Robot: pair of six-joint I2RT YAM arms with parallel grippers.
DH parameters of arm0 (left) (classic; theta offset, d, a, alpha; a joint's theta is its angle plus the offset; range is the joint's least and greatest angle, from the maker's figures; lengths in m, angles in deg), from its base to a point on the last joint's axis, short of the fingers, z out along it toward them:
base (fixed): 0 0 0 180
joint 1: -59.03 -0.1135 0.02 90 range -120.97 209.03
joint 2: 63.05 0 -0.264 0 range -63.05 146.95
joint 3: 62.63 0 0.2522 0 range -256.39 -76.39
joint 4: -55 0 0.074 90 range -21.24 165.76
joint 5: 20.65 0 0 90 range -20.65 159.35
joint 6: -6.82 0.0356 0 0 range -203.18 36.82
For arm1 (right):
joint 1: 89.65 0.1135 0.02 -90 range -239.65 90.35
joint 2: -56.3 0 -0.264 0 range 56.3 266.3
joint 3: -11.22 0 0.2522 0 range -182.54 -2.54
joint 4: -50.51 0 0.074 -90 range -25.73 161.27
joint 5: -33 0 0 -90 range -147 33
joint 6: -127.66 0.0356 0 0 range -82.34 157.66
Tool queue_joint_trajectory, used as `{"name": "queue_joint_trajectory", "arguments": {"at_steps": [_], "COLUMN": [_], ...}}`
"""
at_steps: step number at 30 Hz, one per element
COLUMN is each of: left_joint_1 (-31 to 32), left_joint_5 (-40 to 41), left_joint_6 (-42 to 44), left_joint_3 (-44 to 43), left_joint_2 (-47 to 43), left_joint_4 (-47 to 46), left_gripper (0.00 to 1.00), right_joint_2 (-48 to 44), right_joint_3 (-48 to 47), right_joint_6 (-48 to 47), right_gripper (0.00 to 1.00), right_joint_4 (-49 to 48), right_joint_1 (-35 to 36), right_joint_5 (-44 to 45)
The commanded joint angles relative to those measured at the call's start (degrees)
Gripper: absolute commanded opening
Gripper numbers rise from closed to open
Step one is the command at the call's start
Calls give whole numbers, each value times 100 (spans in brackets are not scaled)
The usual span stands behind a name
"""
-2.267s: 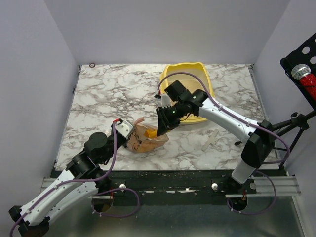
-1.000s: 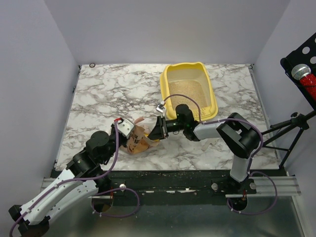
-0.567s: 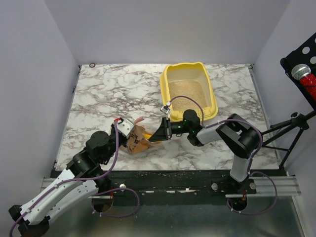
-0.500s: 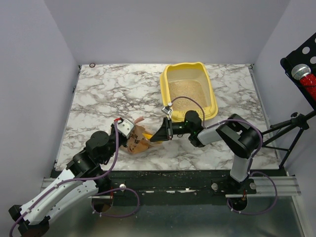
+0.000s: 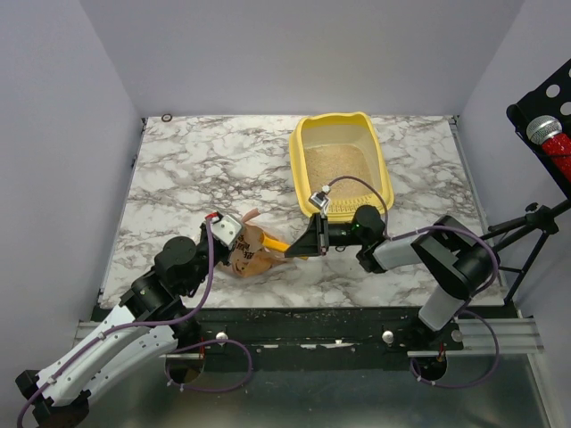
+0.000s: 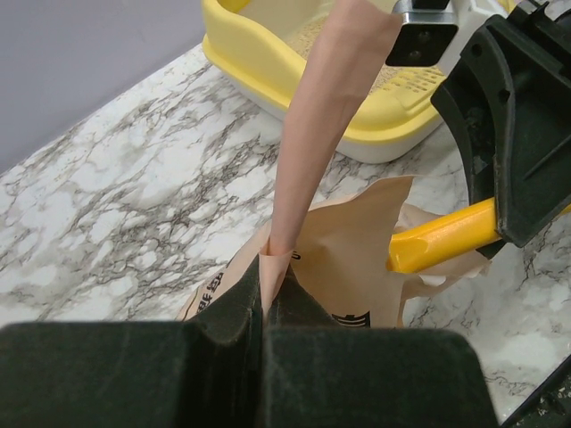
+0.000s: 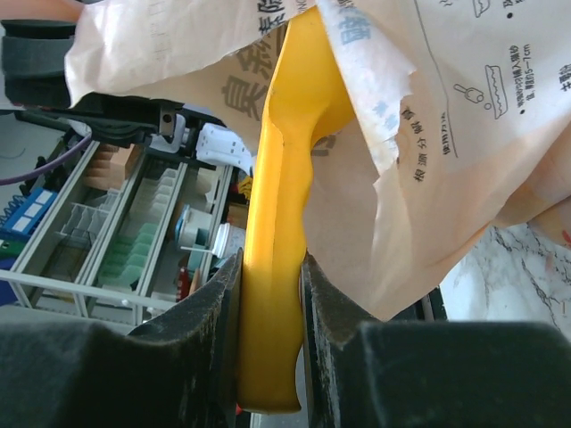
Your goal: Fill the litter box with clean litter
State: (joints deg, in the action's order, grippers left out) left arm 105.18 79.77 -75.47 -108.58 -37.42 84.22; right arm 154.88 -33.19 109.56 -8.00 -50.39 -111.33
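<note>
- watching from above now; the left gripper [image 5: 227,234] is raised well above the marble table [image 5: 196,169], nose against the bag [image 5: 254,254]
- left wrist view: its jaws are pressed together, pinching the bag's [image 6: 348,259] top edge; a long pinkish strip of that paper runs away from the left gripper [image 6: 265,299] toward the litter box [image 6: 259,53]
- the bag is held upright by the left gripper over the table near the front edge, mouth turned toward the right arm; dark printed characters show on its side
- the right gripper [image 5: 308,245] comes in low from the right; its jaws are narrowed onto the handle of the scoop [image 5: 278,245], one finger on each side
- right wrist view confirms it: the scoop's [image 7: 281,223] yellow-orange handle is squeezed in the right gripper [image 7: 268,294] and its far end goes into the bag's [image 7: 446,134] opening; the bowl is hidden by paper, so i cannot tell what is in it
- in the left wrist view the scoop [image 6: 442,236] pokes out of the bag's side, with the black right gripper closed on its end
- the litter box [image 5: 298,174] stands flat at the far right-centre of the table, beyond the bag and apart from it; the right wrist is just in front of its near rim
- the clean litter [image 5: 337,169] lies inside it as a beige grainy layer over the floor
</note>
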Motion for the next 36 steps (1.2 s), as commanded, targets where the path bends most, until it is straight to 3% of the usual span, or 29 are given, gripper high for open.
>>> {"name": "queue_joint_trajectory", "arguments": {"at_steps": [1,9,36], "left_joint_1": [25,26,26], "left_joint_5": [-163,-163,-136], "left_joint_6": [-6,-6,12], "left_joint_3": [-130,-139,-86], "left_joint_2": [-23,-58,-93], "left_joint_4": [-413,-413,-474], "left_gripper": [0,0,0], "right_joint_2": [-489,-1034,-2853], "right_joint_3": [147,323,1483], "right_joint_6": [-150,-563,-387], "right_gripper": [0,0,0], "right_joint_4": [-631,520,2059], "right_joint_1": [-68,-226,-683], "right_joint_5": [-96,-96,247]}}
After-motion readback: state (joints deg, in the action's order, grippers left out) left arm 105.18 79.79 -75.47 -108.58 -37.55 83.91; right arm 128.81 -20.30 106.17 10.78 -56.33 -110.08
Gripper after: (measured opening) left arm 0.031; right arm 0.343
